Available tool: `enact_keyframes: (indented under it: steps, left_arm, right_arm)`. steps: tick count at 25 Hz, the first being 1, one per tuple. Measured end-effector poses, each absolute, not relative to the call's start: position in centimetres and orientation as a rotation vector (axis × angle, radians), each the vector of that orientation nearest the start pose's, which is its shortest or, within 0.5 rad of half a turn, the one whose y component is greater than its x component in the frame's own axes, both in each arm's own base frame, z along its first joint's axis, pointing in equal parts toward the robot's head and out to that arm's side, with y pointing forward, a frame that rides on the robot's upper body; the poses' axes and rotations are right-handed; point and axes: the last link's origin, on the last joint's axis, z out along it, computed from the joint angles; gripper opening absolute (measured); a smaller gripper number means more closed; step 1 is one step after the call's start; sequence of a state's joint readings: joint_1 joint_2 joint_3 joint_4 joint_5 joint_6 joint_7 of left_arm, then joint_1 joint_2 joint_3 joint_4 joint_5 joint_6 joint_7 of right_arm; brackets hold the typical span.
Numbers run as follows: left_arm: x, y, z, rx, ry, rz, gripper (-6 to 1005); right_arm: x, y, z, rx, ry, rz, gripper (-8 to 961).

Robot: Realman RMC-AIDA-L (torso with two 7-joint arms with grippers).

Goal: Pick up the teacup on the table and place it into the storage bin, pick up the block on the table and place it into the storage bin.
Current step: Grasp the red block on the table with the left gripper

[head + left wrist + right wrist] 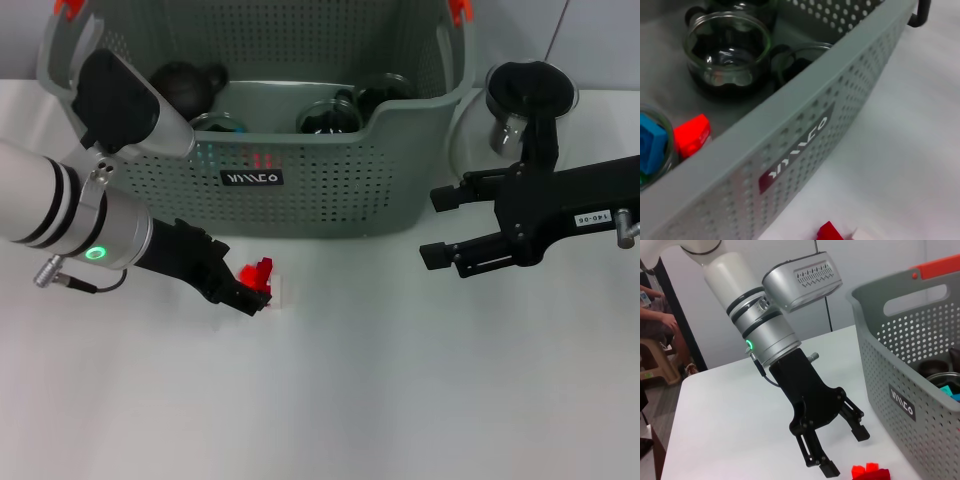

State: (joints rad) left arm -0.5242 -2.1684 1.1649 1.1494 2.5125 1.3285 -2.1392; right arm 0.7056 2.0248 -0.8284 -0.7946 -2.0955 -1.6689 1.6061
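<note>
- Nearest to me is my left gripper (pixel 258 296), low over the white table (pixel 400 400) with its black fingers spread; the right wrist view shows the gap between the two fingertips clearly, with nothing held.
- Right at those fingertips lies the block (pixel 262 271), a small red studded piece with a pale piece against its side, resting on the table just in front of the storage bin (pixel 330 190).
- Only the top corner of the red block (pixel 829 232) shows in the left wrist view, cut off at the picture's edge.
- Behind the block stands the bin's front wall, grey-green plastic pierced with rows of small holes, bearing a black label (pixel 252 178) with white lettering; nothing stands between block and wall.
- Inside the bin I see a glass teacup (pixel 727 52) with dark contents, a second glass cup (pixel 797 62) partly hidden by the wall, a red block (pixel 692 135), and a blue block (pixel 651 142) inside another glass rim.
- A dark round teapot (pixel 185 85) sits at the bin's back left.
- Orange-red handle clips (pixel 458 10) top the bin's ends, both cut off by the frame.
- My right gripper (pixel 438 226) hovers well off to the right, fingers parted and empty, beside a metal cup (pixel 528 100) on a clear round base.
</note>
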Motion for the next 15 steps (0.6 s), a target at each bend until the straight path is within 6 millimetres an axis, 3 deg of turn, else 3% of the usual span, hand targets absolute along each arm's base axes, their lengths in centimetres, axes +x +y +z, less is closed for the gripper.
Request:
enact_keyframes:
  steps: [15]
  left_arm:
    - [-23.9,36.3,-3.7,-2.608,-0.886,0.207,950]
  right_arm:
    - [19.6,36.5,1.8,-3.001,0.453,0.469,878]
